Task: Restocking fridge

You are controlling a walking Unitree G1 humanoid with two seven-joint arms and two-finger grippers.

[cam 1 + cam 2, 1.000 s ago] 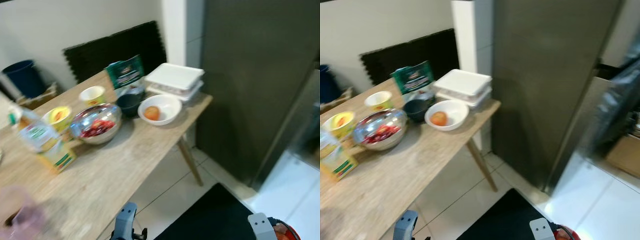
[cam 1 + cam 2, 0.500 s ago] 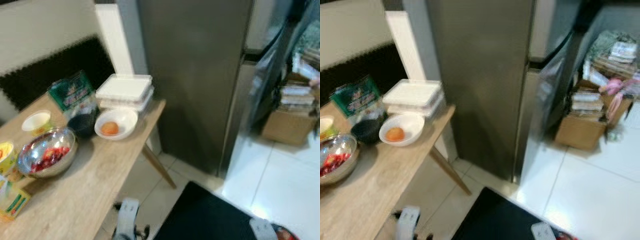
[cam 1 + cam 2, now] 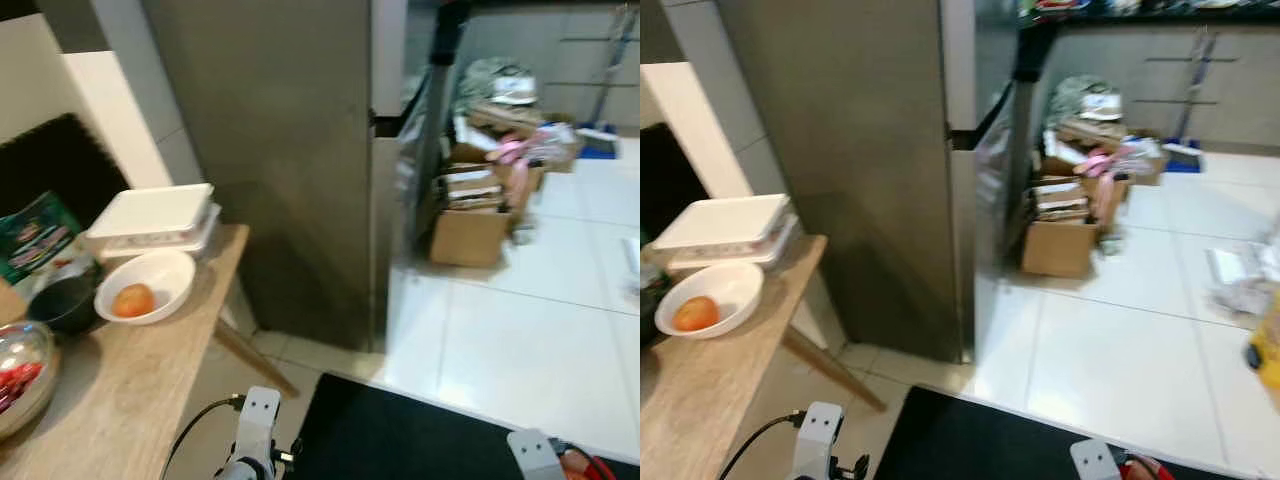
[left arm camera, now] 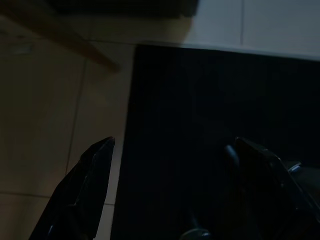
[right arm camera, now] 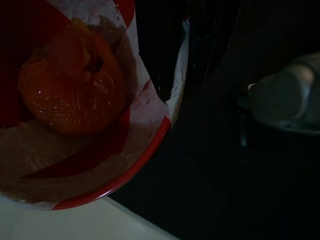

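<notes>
We're early on w/ restocking: fridge (image 3: 280,150) is shut, nothing loaded. Food's on the table (image 3: 130,390) beside it: white bowl (image 3: 145,287) w/ orange fruit, lidded white box (image 3: 150,215), green bag (image 3: 35,250), print too blurred to read. Left gripper (image 4: 175,190) hangs spread apart over dark mat. Right gripper carries a red-rimmed bowl (image 5: 75,125) of orange food; finger state can't tell.

Light grey left arm (image 3: 255,430), black cable, black fingers (image 4: 85,187)

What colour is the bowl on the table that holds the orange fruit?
White bowl; it shows best in the left eye view.
</notes>
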